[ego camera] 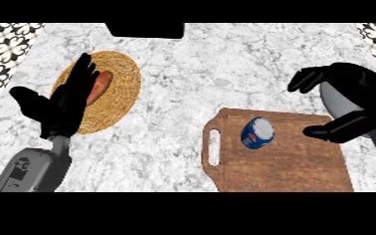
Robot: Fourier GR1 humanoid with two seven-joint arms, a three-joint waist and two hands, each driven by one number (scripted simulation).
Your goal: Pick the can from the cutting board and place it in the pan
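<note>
Can awaits pickup on cutting board
Right hand hovers near it, fingers spread, grasping nothing (left hand rests open); closing round it likely comes next.

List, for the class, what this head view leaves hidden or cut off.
- Pan: mostly hidden by the right hand; only a grey sliver shows.
- Orange-red item on the straw mat: partly covered by the left hand, so unidentifiable.
- Can label: too small to read.
- Dark object: cut by the top edge.
</note>
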